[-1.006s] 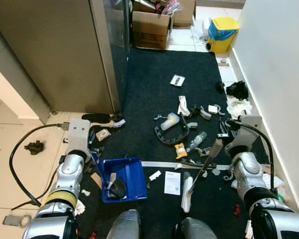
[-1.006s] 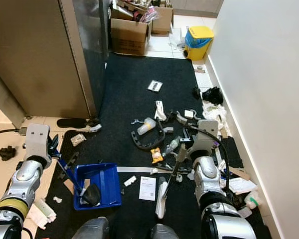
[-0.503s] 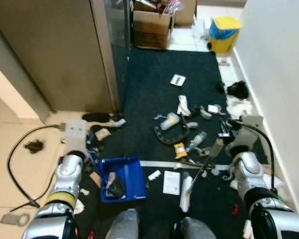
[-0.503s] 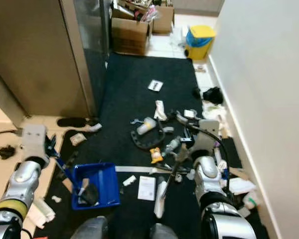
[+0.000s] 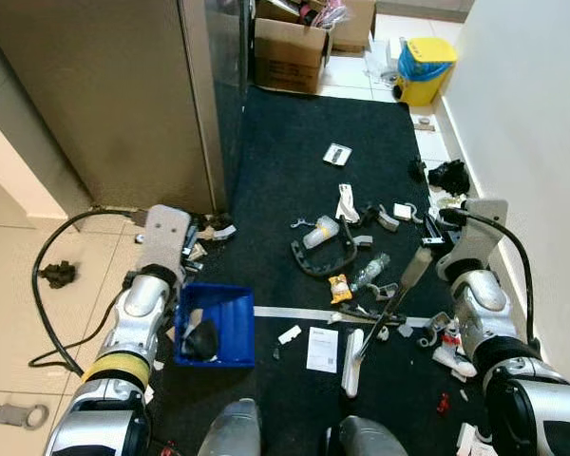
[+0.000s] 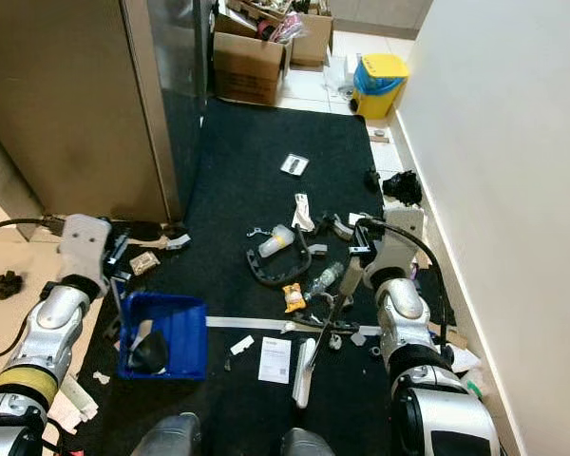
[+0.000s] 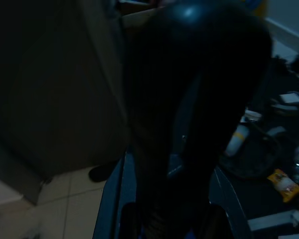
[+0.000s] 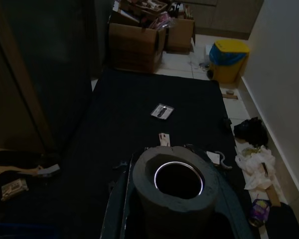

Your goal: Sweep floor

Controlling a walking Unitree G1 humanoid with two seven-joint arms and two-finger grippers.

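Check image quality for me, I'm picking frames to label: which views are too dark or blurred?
Left and right eye views: evenly lit, sharp. Left wrist view: very dark, a close black shape blurred across it. Right wrist view: dim, the grey broom handle soft up close.

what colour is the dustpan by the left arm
Blue; the dustpan shows best in the left eye view.

Black carpet [image 5: 294,133], white wall [image 5: 532,114]

Two silver arms [image 5: 138,318], a yellow band on the left one, white wrist boxes [image 5: 164,231], looping black cables [image 5: 47,275], grey feet.
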